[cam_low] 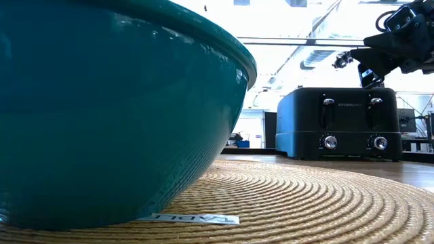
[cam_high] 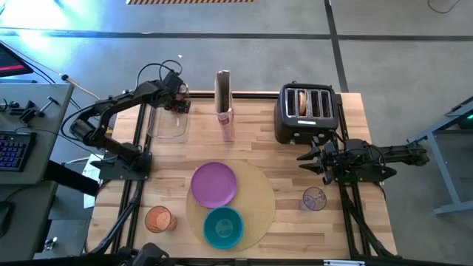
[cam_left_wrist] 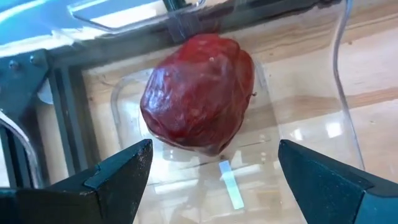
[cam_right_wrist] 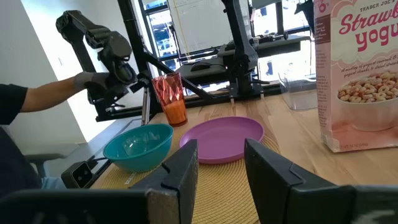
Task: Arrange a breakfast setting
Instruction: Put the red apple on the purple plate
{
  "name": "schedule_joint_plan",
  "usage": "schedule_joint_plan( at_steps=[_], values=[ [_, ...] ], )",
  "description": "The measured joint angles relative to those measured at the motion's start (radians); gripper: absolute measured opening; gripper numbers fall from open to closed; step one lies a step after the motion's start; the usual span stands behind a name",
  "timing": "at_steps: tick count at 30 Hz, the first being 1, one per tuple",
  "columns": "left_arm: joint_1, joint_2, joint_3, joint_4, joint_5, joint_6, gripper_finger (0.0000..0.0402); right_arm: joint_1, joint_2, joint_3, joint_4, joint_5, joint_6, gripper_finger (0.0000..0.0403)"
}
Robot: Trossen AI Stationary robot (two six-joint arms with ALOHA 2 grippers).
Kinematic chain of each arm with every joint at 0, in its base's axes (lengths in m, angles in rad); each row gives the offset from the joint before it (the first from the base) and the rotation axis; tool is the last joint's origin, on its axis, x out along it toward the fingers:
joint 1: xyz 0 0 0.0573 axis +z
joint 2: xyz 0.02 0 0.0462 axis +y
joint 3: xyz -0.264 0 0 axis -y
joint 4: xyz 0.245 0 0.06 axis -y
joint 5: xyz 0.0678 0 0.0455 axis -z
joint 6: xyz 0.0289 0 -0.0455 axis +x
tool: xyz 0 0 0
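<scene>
Round tan woven mat (cam_high: 255,199) lay at table's near middle. Purple plate (cam_high: 214,184) and teal bowl (cam_high: 223,227) sat on it, orange cup (cam_high: 159,219) just off its left. Clear glass (cam_high: 314,199) stood right of mat, below my right gripper (cam_high: 309,162), fingers narrowly apart, holding nothing. My left gripper (cam_left_wrist: 208,168) gaped wide over red fruit (cam_left_wrist: 199,93) in clear tub (cam_high: 168,124).
</scene>
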Motion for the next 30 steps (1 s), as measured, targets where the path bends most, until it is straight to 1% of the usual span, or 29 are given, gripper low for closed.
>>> schedule_joint_plan(
  at_steps=[7,12,16,21,30],
  values=[
    [0.008,0.003,0.000,0.048,0.000,0.101,0.0335,0.000,0.000,0.000,0.000,0.000,0.000,0.0114],
    [0.035,0.007,0.000,0.062,0.000,0.140,0.0335,0.000,0.000,0.000,0.000,0.000,0.000,0.0114],
    [0.065,0.007,0.000,0.066,0.002,0.147,0.0335,0.000,0.000,0.000,0.000,0.000,0.000,0.0114],
    [0.079,0.007,0.000,0.066,0.052,0.147,0.0335,0.000,0.000,0.000,0.000,0.000,0.000,0.0114],
    [0.078,0.007,0.000,0.069,0.053,0.146,0.0335,0.000,0.000,0.000,0.000,0.000,0.000,0.0114]
  ],
)
